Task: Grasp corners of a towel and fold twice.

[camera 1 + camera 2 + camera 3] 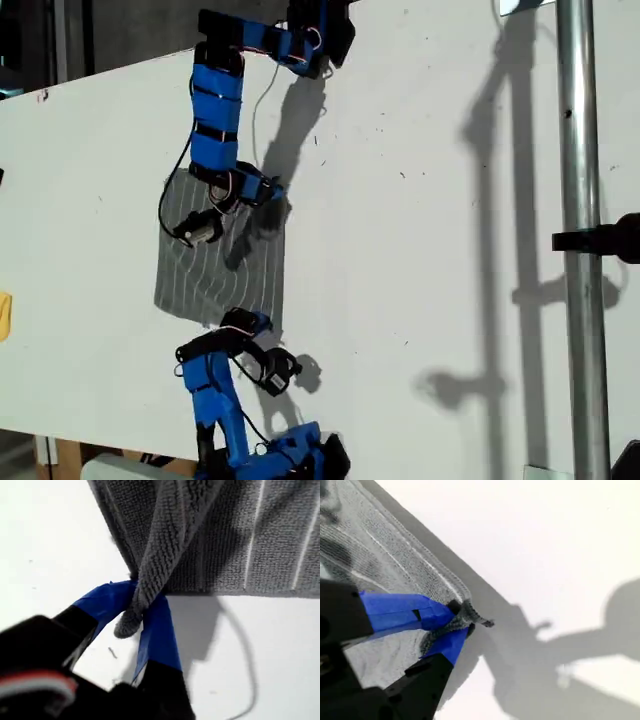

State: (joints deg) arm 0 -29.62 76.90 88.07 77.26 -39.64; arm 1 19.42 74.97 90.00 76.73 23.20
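Here, the towel (215, 275) is spread on the white table (420, 250), toward the exterior view's left and about midway between that view's top and bottom. Its grey cloth is crossed by fine pale stripes, which appear wavy where the fabric is rumpled.

In the first wrist view, the first pincer (137, 615) is seen closed on the towel (240, 540). A twisted corner (129, 622) is pinched between the two blue-taped fingers (157, 630), with its tip poking out past them. From the pinch, a bunched fold of cloth is drawn up off the table (50, 555), while the rest of the towel lies flat behind it with a straight hem.

In the second wrist view, the second pincer (460, 620) is likewise clamped on a second corner (481, 621) of the towel (395, 565). A small tuft of fabric sticks out beyond the blue fingertips (442, 612). Broad dark shadows are cast across the table (545, 530) beyond this corner.

In the exterior view, one blue arm (215, 120) reaches in from the top and meets the towel at its upper edge, and another blue arm (215, 390) reaches in from the bottom and meets it at its lower edge. The one from the top carries the first pincer, and the one from the bottom carries the second. A metal pole (580, 250) stands at the exterior view's right, well apart from the towel.
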